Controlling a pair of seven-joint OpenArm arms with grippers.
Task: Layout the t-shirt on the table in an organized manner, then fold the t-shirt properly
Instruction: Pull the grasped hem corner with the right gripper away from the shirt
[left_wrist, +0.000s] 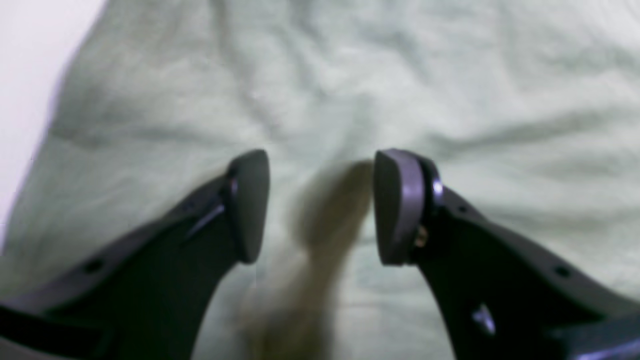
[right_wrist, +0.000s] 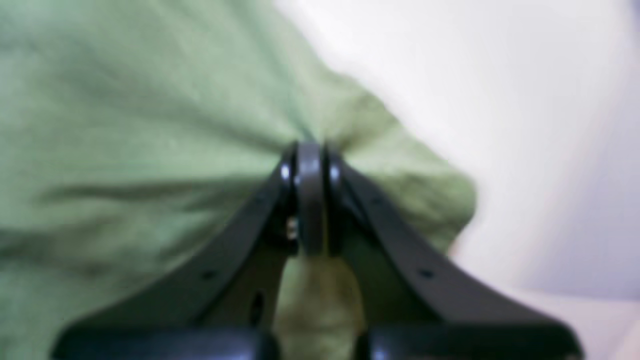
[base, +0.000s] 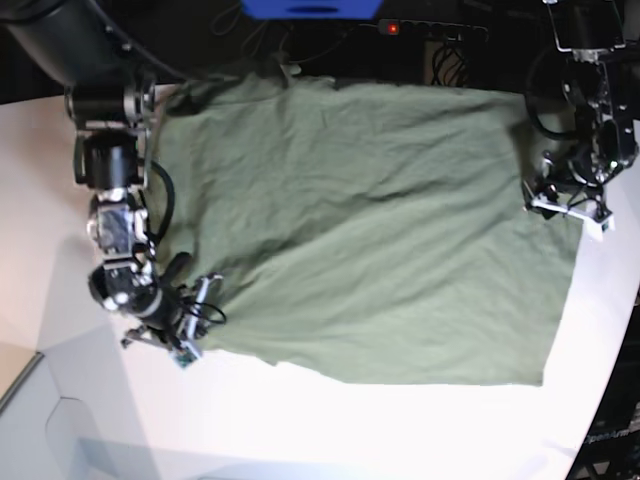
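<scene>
Closest in, right wrist view: the right gripper (right_wrist: 310, 200) has its jaws pressed together with a pinch of the t-shirt (right_wrist: 125, 150) caught between them. Green cloth puckers toward the fingertips, and more of it bunches below, between the finger arms. A rounded edge of the fabric shows to the right of the jaws, with the white table (right_wrist: 500, 100) beyond it. Focus is soft.

Left wrist view: the left gripper (left_wrist: 320, 205) stands partly open, pads apart, above wrinkled fabric that looks pale and washed out here. A blurred tan-olive fold rises in the gap between the pads; whether either pad touches it cannot be told. A strip of tabletop shows at the left edge.

Farther off, base view: the t-shirt (base: 370, 230) lies spread across the table (base: 330, 430), olive, creased, roughly rectangular, its far edge toward the dark surroundings. The right gripper (base: 192, 312) sits at the shirt's near corner on the view's left side. The left gripper (base: 568, 200) sits at the shirt's edge on the view's right, toward the far corner. Bare white tabletop runs along the near side.
</scene>
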